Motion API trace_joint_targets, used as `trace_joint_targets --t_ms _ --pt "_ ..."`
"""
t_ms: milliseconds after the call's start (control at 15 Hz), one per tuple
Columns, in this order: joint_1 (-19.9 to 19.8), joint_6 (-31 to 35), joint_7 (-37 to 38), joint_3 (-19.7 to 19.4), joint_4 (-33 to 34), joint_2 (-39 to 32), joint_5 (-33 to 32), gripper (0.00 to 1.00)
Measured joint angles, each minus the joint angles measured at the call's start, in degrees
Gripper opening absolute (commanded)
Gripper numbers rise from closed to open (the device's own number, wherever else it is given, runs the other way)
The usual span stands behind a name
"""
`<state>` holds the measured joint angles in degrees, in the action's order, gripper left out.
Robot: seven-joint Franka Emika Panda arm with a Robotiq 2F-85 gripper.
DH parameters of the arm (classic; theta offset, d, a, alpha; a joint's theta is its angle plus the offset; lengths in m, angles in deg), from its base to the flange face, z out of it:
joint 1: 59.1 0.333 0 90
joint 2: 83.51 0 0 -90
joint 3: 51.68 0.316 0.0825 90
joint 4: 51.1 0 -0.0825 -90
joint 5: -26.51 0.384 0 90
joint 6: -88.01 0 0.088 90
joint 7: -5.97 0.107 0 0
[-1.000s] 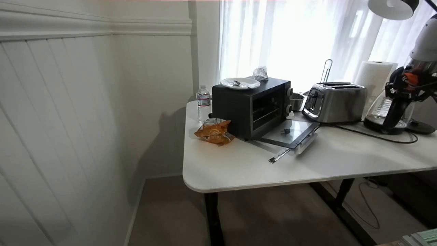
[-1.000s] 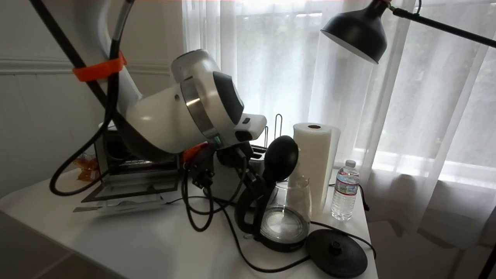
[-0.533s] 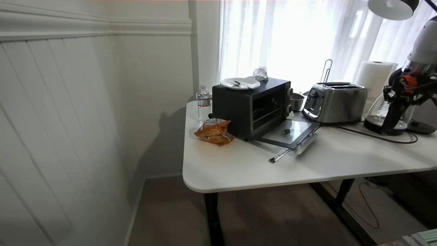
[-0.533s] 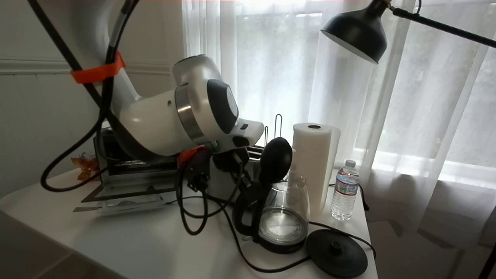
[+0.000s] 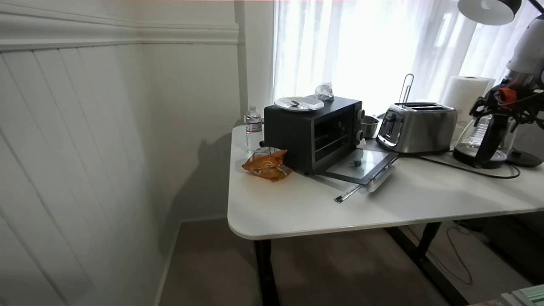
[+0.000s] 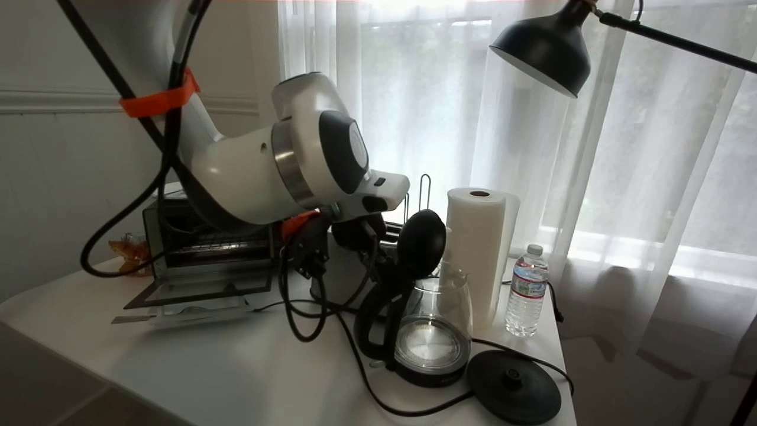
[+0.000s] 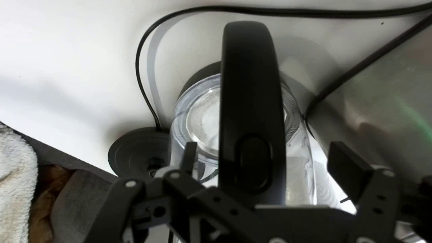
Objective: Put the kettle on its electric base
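Orange bag (image 5: 267,165) and water bottle (image 5: 254,131) sit near wall-side edge of bench (image 5: 293,216); toaster oven (image 5: 304,134) has door (image 5: 369,165) down, white plate (image 5: 284,106) on top; silver toaster (image 5: 427,131), paper-towel roll (image 5: 465,97) stand toward window-side edge.

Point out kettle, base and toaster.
Kettle (image 7: 251,111): wrist view, on its black handle.
Base (image 6: 516,396): in an exterior view, on its flat top.
Toaster (image 5: 427,131): in an exterior view, on its long silver side.

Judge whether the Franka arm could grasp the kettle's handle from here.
Probably yes: the hand is open in the wrist view, fingers either side of the kettle's handle, nothing seen blocking it.
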<state>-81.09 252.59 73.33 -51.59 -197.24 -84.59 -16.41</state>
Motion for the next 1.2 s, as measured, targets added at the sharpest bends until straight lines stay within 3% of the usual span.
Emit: trace_joint_targets --t_ms 200,600,933,1200 --pt "0.0 -0.67 -0.02 -0.01 1.31 0.0 0.0 1.0" --pt "-0.04 -2.34 0.05 -0.09 2.68 -0.12 0.0 0.86" --pt "-0.07 -6.2 0.08 -0.13 2.8 -0.33 0.03 0.82" --pt "4.32 -6.86 -0.3 -4.49 2.81 -0.9 1.66 0.77"
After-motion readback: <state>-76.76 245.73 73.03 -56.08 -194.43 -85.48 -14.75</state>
